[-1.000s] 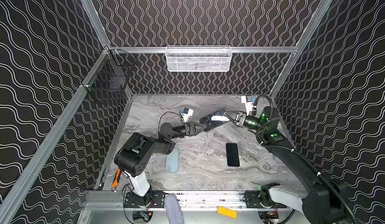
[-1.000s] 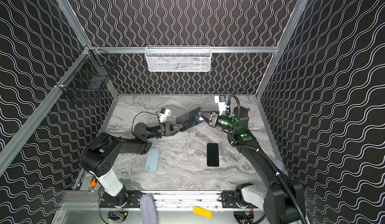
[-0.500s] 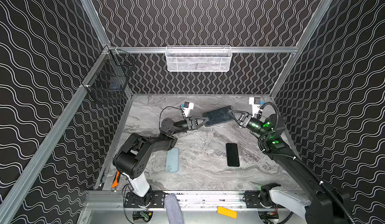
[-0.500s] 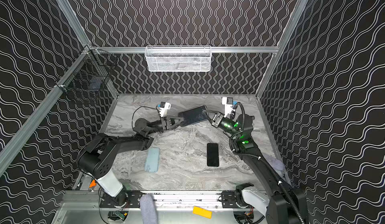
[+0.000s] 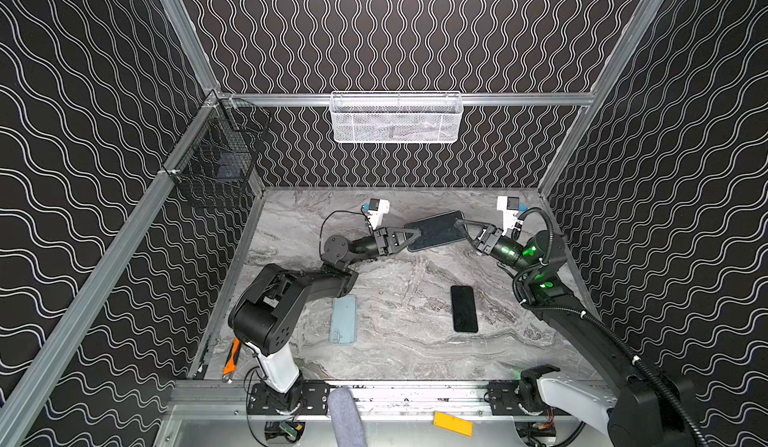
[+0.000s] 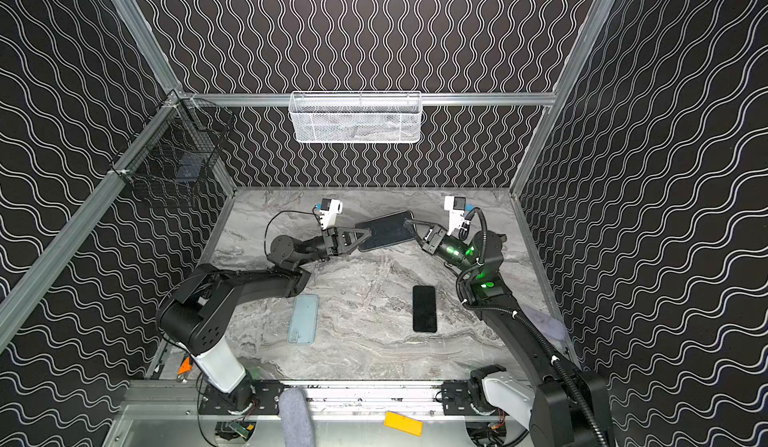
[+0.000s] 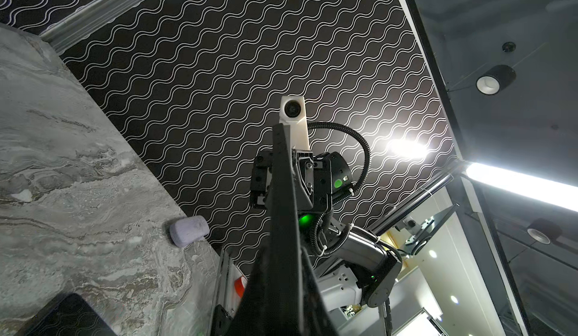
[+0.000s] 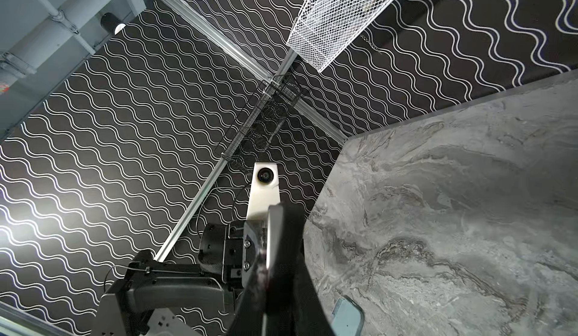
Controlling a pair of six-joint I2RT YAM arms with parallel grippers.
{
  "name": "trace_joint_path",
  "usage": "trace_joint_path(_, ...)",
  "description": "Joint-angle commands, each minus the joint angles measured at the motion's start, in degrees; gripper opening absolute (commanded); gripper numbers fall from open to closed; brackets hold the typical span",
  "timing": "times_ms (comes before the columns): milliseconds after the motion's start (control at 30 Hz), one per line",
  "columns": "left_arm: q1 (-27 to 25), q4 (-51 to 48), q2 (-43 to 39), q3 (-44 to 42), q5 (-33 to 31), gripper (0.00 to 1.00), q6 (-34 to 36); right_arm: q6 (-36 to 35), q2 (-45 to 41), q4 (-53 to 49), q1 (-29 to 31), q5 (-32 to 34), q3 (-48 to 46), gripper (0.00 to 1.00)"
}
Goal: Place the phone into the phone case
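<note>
1. Both arms have carried the dark slab (image 5: 436, 231) back, above the table (image 5: 407, 361).
2. Gently, left end effector (image 5: 410, 236) and right end effector (image 5: 459, 225) pinch its ends; no twisting.
3. Below, black phone (image 5: 464, 308) lies apart from blue case (image 5: 343, 319).

Phone case (image 8: 347, 317) is in full view — black basket (image 5: 195, 183) holds perhaps a box, too dim.

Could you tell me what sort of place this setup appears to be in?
Probably a robotics lab test cell: an aluminium frame carries wave-patterned wall panels around a marble-look tabletop, and two robot arms are mounted on a front rail. The left wrist view shows ceiling lights beyond the enclosure.
</note>
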Motion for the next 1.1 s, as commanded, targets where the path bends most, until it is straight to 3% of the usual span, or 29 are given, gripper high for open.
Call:
trace_joint_path(0, -0.04, 0.07, 0.53, 0.35, -0.76, 0.00, 0.42, -0.07, 0.62, 4.17, 0.15, -2.33, 1.01, 0.00)
trace_joint_path(33, -0.06, 0.15, 0.41, 0.28, -0.66, 0.00, 0.36, -0.42, 0.83, 4.33, 0.17, -3.17, 1.32, 0.00)
trace_joint_path(67, -0.06, 0.15, 0.38, 0.27, -0.48, 0.00, 0.30, -0.78, 1.01, 4.09, 0.14, -3.71, 1.58, 0.07)
trace_joint_path(167, -0.02, 0.15, -0.17, 0.28, 0.78, 0.00, 0.09, -2.42, 0.97, 4.12, 0.08, -5.12, 2.16, 0.38)
trace_joint_path(300, 0.01, 0.26, -1.17, 0.34, 3.22, 0.00, -0.90, -6.70, 0.81, 2.34, -0.16, -6.11, 3.67, 0.50)
trace_joint_path(433, -0.05, 0.26, -2.27, 0.87, 6.27, 0.00, -2.01, -9.65, 1.19, 0.23, -1.71, -7.02, 5.80, 0.52)
trace_joint_path(800, 0.09, 0.16, -3.44, 2.19, 10.98, 0.00, -4.91, -10.97, 5.36, -2.09, -4.37, -17.21, 9.51, 0.49)
trace_joint_path(1000, 0.80, 0.15, -2.56, 3.44, 12.74, 0.00, -4.84, -14.89, 2.16, -10.45, -4.37, -18.08, 10.13, 0.53)
trace_joint_path(1067, 1.26, 0.03, -2.35, 3.36, 12.65, 0.00, -4.65, -15.71, 1.34, -12.73, -4.37, -17.78, 10.34, 0.48)
